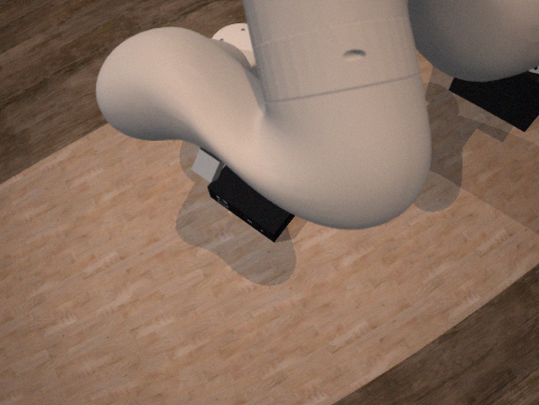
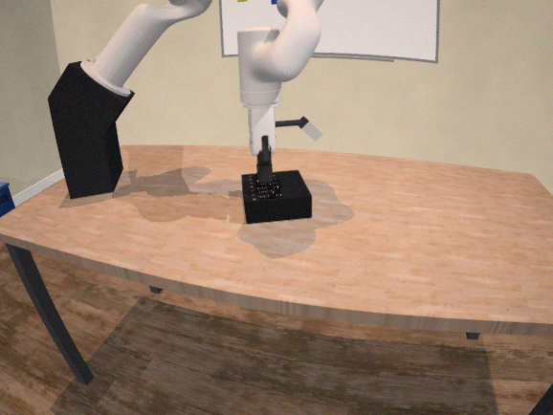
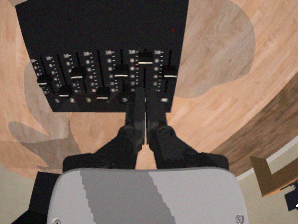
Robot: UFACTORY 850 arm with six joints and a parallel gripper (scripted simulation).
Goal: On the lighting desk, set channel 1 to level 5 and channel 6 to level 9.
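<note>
Currently shut tight: pincer, dark fingers pressed together with nothing between them, pointing straight down at the fader rows of the black lighting console. Seen in the wrist view at centre frame, tips over the near edge of the slider strip, just below a fader cap whose white line sits higher in the picture than its neighbours' lines. Cannot tell whether the tips touch any cap. Other cap lines scattered at differing heights across the strip, scale marks too small to read.

Found slightly left of centre in the exterior view: lighting console, standing flat on the pale wooden desk, pincer coming down on its left part. Rising above it, white arm, bending off to a tall black base at the left edge of the desk. Whiteboard on the wall at upper right.

Mostly blocked in the top view by the arm; only one corner of the lighting console showing at centre, shadow spread around it on the desk.
</note>
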